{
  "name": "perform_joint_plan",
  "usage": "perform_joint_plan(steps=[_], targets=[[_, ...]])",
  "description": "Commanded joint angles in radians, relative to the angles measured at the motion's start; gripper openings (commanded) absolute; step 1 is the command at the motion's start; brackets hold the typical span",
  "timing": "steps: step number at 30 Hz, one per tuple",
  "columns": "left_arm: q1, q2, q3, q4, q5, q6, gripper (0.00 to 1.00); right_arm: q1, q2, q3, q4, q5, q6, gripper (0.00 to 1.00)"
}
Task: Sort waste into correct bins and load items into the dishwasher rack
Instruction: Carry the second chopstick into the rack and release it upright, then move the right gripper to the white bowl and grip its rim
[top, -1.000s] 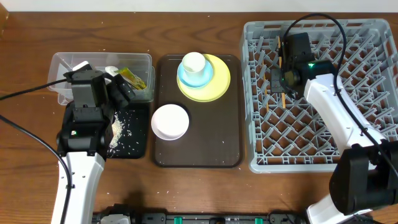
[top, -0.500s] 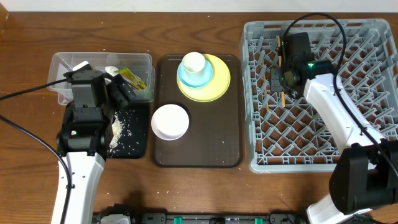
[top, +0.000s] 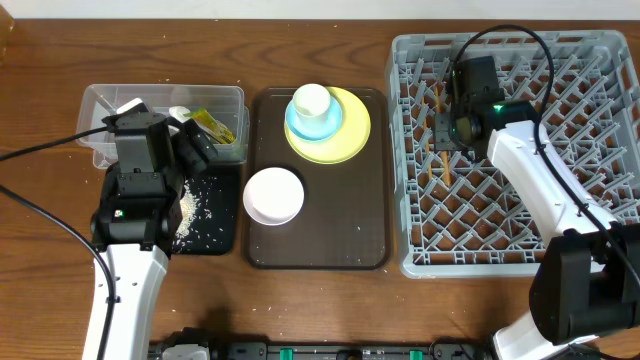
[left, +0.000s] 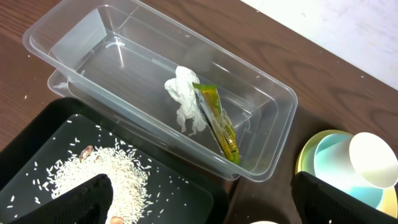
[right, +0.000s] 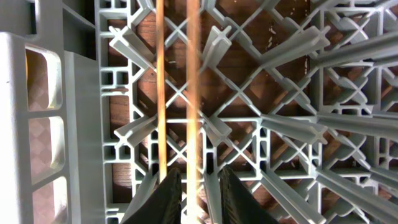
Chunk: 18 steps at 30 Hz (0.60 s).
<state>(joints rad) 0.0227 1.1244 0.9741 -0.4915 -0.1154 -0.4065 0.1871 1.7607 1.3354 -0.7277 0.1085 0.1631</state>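
Observation:
My right gripper (top: 452, 130) (right: 198, 169) hovers over the grey dishwasher rack (top: 400, 150) near its back left, jaws slightly open. Two chopsticks (top: 443, 170) lie on the rack grid. One chopstick (right: 193, 93) runs loosely between the fingers, the other (right: 160, 93) just left of them. My left gripper (top: 185, 140) (left: 199, 186) hangs wide open and empty over the black tray (top: 215, 235) holding rice (left: 106, 171). The clear tub (left: 74, 37) holds the tissue (left: 183, 99) and wrapper (left: 217, 124).
A brown serving tray (top: 320, 230) sits mid-table with a white bowl (top: 273, 195) on it. Behind it are a yellow plate (top: 350, 140), a blue dish (top: 318, 125) and a white cup (top: 311, 100), stacked. Upright pegs fill the rack.
The right gripper's jaws have parted and one chopstick has shifted left and dropped onto the rack grid. The left arm has stayed still.

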Motion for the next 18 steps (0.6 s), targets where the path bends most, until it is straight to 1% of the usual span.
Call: perform_joint_plan(steps=[1, 6, 12, 14, 18], targets=[[0.003, 0.0, 0.013, -0.001, -0.009, 0.013, 0.94, -0.005, 0.009, -0.008, -0.002, 0.007, -0.016, 0.22], [0.003, 0.0, 0.013, -0.001, -0.009, 0.013, 0.94, -0.005, 0.004, 0.005, -0.009, 0.007, -0.042, 0.24], [0.003, 0.0, 0.013, -0.001, -0.009, 0.013, 0.94, 0.015, -0.029, 0.114, -0.115, -0.039, -0.042, 0.24], [0.003, 0.0, 0.013, -0.001, -0.009, 0.013, 0.94, 0.029, -0.041, 0.154, -0.15, -0.079, -0.041, 0.24], [0.003, 0.0, 0.013, -0.001, -0.009, 0.013, 0.94, 0.084, -0.062, 0.212, -0.181, -0.244, -0.042, 0.24]])
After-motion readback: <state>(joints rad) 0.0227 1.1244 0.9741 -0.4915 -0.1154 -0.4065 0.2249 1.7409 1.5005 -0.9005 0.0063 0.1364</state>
